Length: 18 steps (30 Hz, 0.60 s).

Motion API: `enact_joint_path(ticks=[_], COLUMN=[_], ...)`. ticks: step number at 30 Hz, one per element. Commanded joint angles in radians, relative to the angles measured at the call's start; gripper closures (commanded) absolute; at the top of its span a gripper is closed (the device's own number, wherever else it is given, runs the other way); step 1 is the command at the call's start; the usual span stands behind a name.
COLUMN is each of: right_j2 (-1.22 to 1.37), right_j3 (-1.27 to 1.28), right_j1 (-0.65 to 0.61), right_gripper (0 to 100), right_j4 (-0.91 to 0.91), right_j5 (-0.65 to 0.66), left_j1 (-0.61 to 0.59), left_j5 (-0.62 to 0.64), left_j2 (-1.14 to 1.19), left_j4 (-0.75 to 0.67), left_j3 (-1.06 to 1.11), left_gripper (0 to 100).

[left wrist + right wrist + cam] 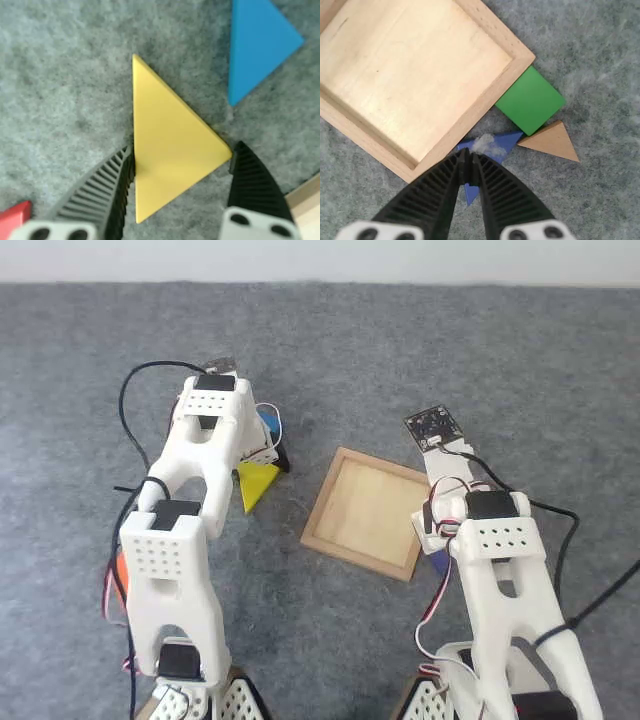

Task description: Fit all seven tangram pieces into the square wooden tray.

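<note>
Wooden and pale, the square tray (325, 495) lies slightly askew on the grey felt tabletop (450, 360), between the two arms and nearer the right one. Its raised rim frames a smooth floor with no piece in it.

Just outside one rim of the tray (470, 117), on the right arm's side, three pieces crowd together. A green square (530, 100) touches the rim. A tan wooden triangle (550, 142) lies beside the square. A dark blue triangle (500, 145) with a tuft of pale lint on it has one corner close against the rim. The right jaws are pressed together with hardly a slit between them and hold nothing. Their tips hang over the dark blue triangle, right at the tray's outer edge.

On the tray's other side, apart from it, a yellow triangle (257, 483) lies flat on the felt. The left jaws are spread wide and straddle the yellow triangle (165, 145), one tip at its long straight edge and the other at its far corner. Whether they press on it cannot be told. A light blue triangle (255, 45) lies near, beyond the yellow one and not touching it. A corner of a red piece (12, 215) shows beside one of the left jaws. From above, the left arm covers much of this group.
</note>
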Motion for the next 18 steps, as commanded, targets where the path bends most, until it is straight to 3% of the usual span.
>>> enact_joint_path(ticks=[1, 18], right_j2=[-0.048, -0.048], right_j3=[-0.003, -0.003], right_j1=[-0.007, -0.001], right_gripper=[98.7, 98.7], right_j4=[-0.012, -0.015], right_j5=[0.011, 0.011], left_j1=[0.014, 0.046], left_j5=[-0.009, -0.048], left_j2=[0.009, -0.002], left_j4=[0.006, -0.012], left_j3=[-0.016, -0.010], left_gripper=[75, 85])
